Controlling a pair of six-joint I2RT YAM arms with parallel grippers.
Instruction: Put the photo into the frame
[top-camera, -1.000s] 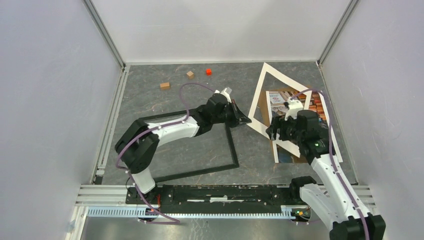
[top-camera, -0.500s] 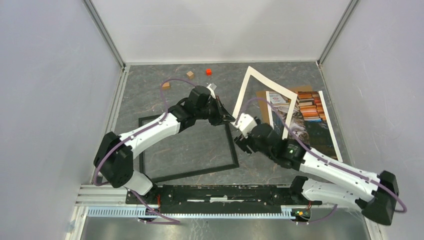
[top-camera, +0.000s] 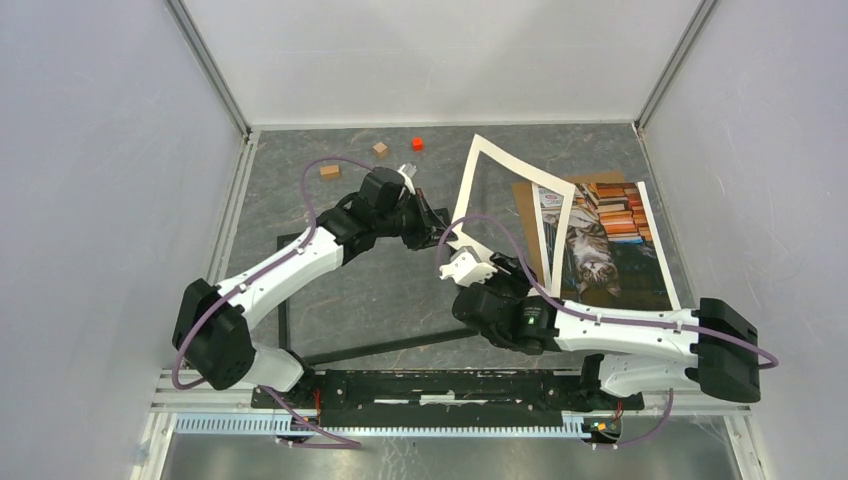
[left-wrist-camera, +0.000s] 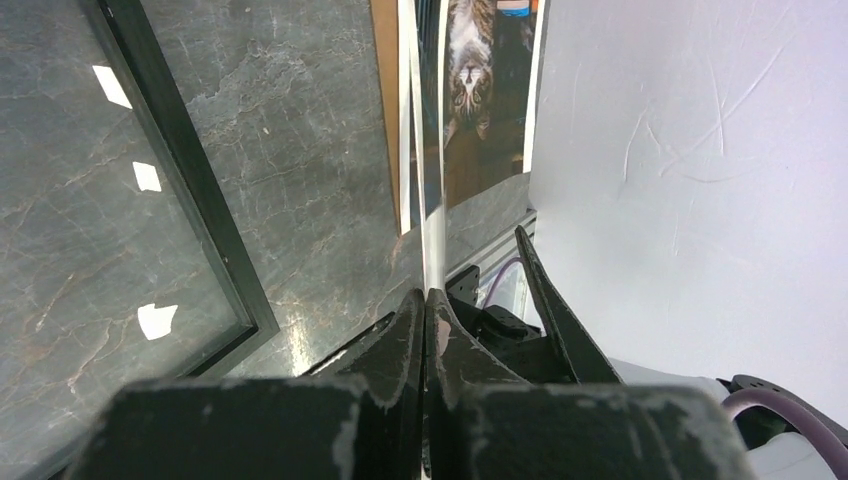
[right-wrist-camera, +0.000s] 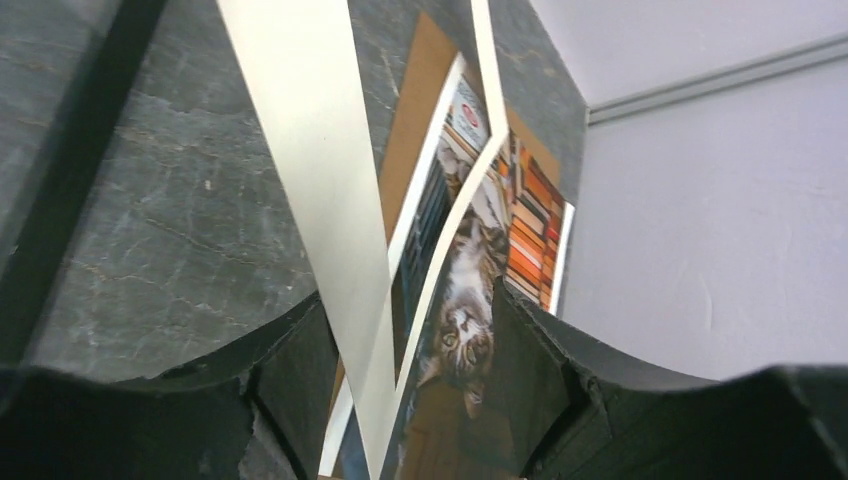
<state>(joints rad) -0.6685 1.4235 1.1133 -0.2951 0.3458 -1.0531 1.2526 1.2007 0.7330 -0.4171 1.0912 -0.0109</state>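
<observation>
Thin-edged black frame (top-camera: 390, 346) flat on grey marbled tabletop (top-camera: 290, 190), left of centre, partly under both arms, cat-and-bookshelf photo (top-camera: 600, 245) flat well to its right, print unreadable, left pincer (left-wrist-camera: 425, 310) clenched on raised white mat (top-camera: 470, 190), right pincer (right-wrist-camera: 408, 292) released, mat strip between its fingers.

Black frame (top-camera: 400, 344); white mat (top-camera: 520, 168); cat-and-books photo (top-camera: 600, 240); grey marbled table (top-camera: 300, 200).

Grey marbled table (top-camera: 280, 190) with frame (top-camera: 400, 342), blocks (top-camera: 330, 171)
</observation>
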